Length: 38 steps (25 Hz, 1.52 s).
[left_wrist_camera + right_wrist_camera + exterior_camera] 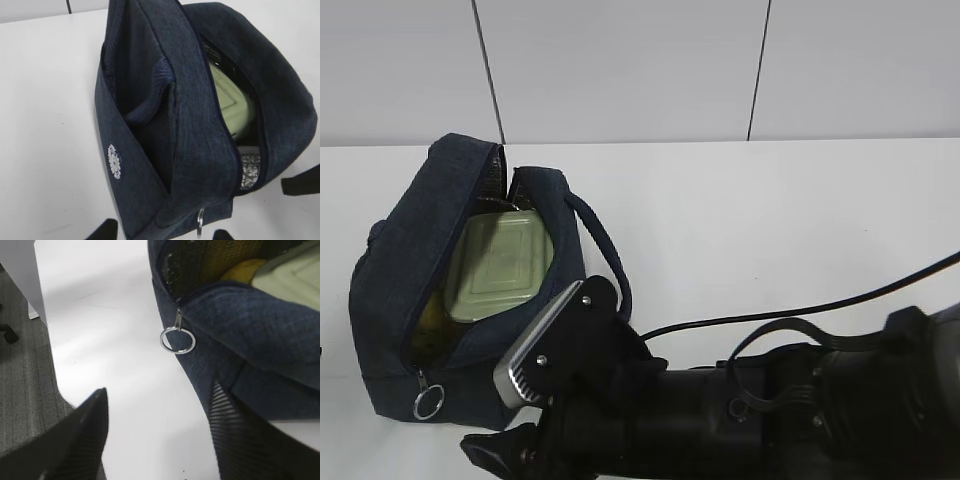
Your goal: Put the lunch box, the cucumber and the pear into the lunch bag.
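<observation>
Lunch bag [405, 290] on desk [770, 230], mouth unzipped; lunch box [500, 268] inside, pear [245, 270] beside it. Cucumber not discernible. Right gripper [155, 435] spread wide, empty, near ring pull [177, 340]. Left gripper [162, 232] released. Judgement: packing nearly done; withdraw straight, avoid snagging handle strap [605, 245].

Unzipped navy lunch bag [395, 290] holds sage-lidded lunch box [500, 268] and pear [243, 269]

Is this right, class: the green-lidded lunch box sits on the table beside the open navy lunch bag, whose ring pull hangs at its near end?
Not quite. The lunch box is inside the lunch bag, not on the table beside it; the exterior view shows its lid through the open zipper. The rest holds: the ring pull hangs at the bag's near end.
</observation>
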Available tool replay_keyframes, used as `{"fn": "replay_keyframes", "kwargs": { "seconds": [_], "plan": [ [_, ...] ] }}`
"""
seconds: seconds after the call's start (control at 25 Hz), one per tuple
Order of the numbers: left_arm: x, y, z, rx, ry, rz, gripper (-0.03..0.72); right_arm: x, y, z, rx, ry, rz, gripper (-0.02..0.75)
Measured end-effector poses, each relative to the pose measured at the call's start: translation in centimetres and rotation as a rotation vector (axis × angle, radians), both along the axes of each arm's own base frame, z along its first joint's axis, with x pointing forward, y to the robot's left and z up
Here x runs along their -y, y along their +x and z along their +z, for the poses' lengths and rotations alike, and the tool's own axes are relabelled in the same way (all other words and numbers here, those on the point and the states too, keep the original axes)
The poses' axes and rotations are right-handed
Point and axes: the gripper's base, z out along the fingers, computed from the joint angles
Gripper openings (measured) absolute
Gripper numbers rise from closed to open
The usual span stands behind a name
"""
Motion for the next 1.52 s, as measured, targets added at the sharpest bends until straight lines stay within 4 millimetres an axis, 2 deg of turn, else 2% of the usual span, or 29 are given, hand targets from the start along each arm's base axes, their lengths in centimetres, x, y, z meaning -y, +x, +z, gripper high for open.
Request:
{"fn": "replay_keyframes", "kwargs": {
  "seconds": [0.08,0.2,0.8,1.12,1.4,1.52],
  "plan": [
    [0.0,0.0,0.0,0.000,-0.001,0.000,0.345,-0.4,0.3,-0.5,-0.031,0.005,-0.014,0.515],
    [0.0,0.0,0.0,0.001,-0.002,0.001,0.344,-0.9,0.7,-1.1,-0.053,0.004,-0.023,0.548],
    [0.0,0.1,0.1,0.011,-0.022,0.013,0.342,-3.6,2.2,-3.6,-0.146,0.027,-0.056,0.592],
    [0.0,0.2,0.2,0.018,-0.029,0.020,0.342,-4.6,2.7,-3.6,-0.144,0.043,-0.046,0.592],
    [0.0,0.2,0.2,0.019,-0.032,0.022,0.342,-6.1,1.0,-3.8,-0.155,0.042,0.025,0.592],
    [0.1,0.2,0.2,0.019,-0.033,0.022,0.342,-6.2,0.8,-3.8,-0.155,0.036,0.031,0.592]
  ]
}}
